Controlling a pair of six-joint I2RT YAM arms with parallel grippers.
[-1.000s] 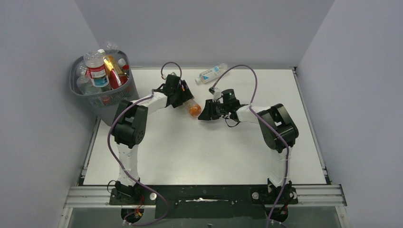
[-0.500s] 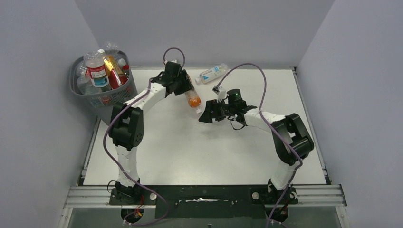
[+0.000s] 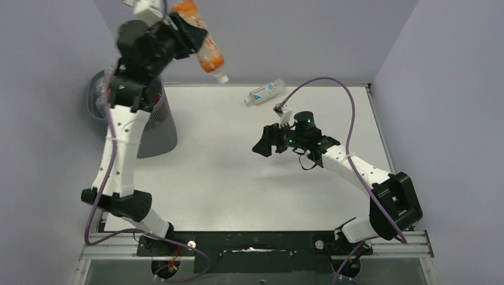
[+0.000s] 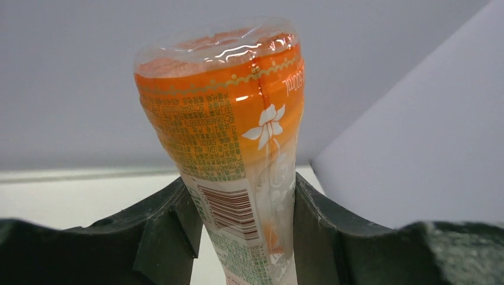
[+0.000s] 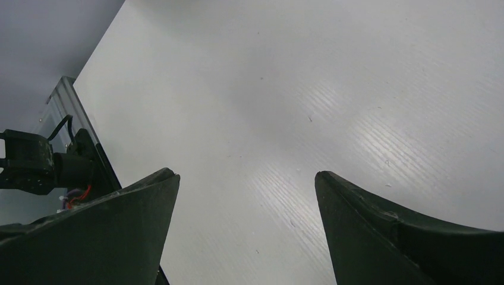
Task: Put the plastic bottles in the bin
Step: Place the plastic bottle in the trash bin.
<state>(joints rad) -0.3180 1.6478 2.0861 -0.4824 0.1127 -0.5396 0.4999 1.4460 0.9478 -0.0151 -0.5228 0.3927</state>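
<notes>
Over the table (image 3: 238, 196) the right gripper (image 3: 261, 147) is hanging spread and empty after the handover, while the left gripper (image 3: 190, 35), clenching the orange bottle (image 3: 207, 52), is swinging it high toward the bin (image 3: 159, 132); one clear bottle (image 3: 264, 92) is lying at the far edge.

Light: even and soft from overhead; your table (image 3: 238, 178) reads bright white, the walls cool grey.
Shadows: faint and soft-edged; you get a pale one under the right arm (image 3: 350, 166), and the bin (image 3: 159, 132) has its near side in shade.
Glare: white streaks on the bottle (image 4: 238, 136) top in your left wrist view; a broad sheen on the table in the right wrist view.
Blur: from above, the left arm (image 3: 122, 136) up high looks slightly smeared.
Focus: the bottle label print is crisp; the fingers (image 5: 107, 237) along both wrist views' lower edges are dark and soft.
</notes>
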